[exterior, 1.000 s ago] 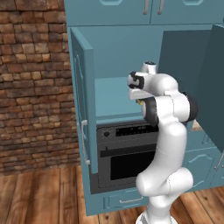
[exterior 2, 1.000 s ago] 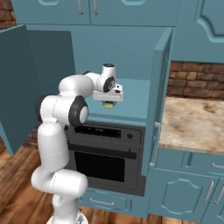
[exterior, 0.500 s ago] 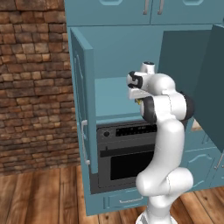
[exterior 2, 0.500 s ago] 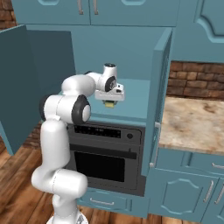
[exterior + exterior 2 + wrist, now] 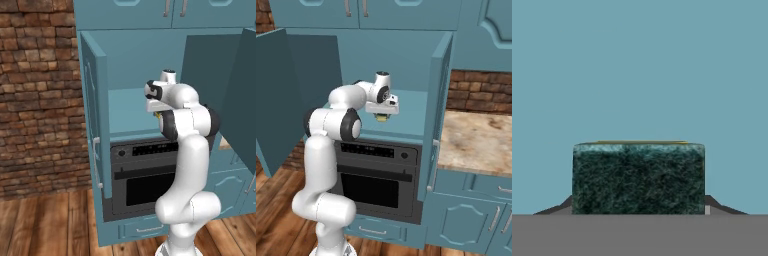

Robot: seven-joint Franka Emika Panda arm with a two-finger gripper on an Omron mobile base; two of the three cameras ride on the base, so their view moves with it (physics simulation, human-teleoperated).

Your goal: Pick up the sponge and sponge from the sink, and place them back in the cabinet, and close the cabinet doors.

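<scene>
My gripper [image 5: 382, 115] is shut on a sponge [image 5: 382, 118] and holds it just above the teal shelf of the cabinet [image 5: 408, 122]. In the hand view the sponge [image 5: 638, 177] shows its dark green scouring face with a thin yellow edge on top, and a dark fingertip [image 5: 713, 203] peeks out at each side. From the left the gripper [image 5: 159, 112] sits at the front of the shelf compartment [image 5: 125, 112]. Both cabinet doors stand open: one door [image 5: 93, 125] on the left, the other door [image 5: 246, 95] on the right.
A black built-in oven [image 5: 376, 172] sits under the shelf. The open door [image 5: 438, 105] stands close to the right of the hand, the other door [image 5: 288, 95] to its left. A marble counter [image 5: 476, 142] lies right; a brick wall [image 5: 35, 100] stands left.
The arm has stretched slightly toward the shelf, with the sponge still held in the shut gripper. Nothing else has moved.
</scene>
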